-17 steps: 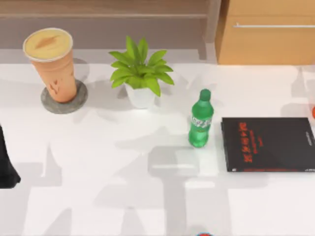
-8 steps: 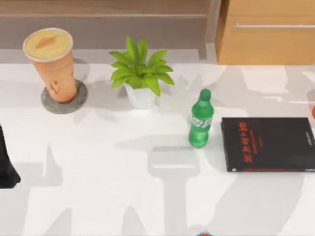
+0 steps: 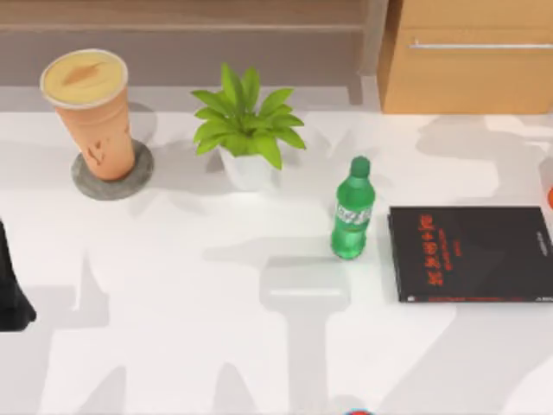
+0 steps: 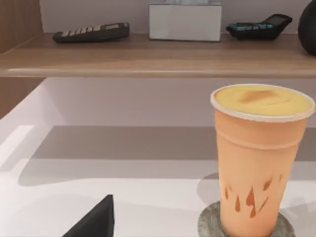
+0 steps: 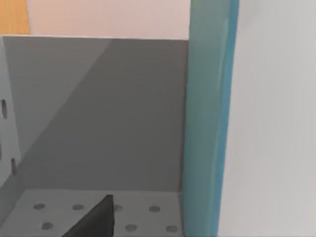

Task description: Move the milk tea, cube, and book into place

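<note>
Worktop [image 3: 216, 346], white, spreads below a wooden shelf [image 4: 148, 57]. Black book [image 3: 471, 253] with red lettering lies at the right side, a green bottle [image 3: 352, 210] just beside it, a potted plant [image 3: 246, 130] farther back. Milk tea [image 3: 91, 111] stands upright on a grey coaster [image 3: 112, 173], ahead of the left claw [image 3: 10, 290], which sits at the worktop's left edge; whether either claw is spread or pressed together cannot be told. Light-blue book [image 5: 207, 123] stands upright close before the right wrist camera, inside a grey compartment.
</note>
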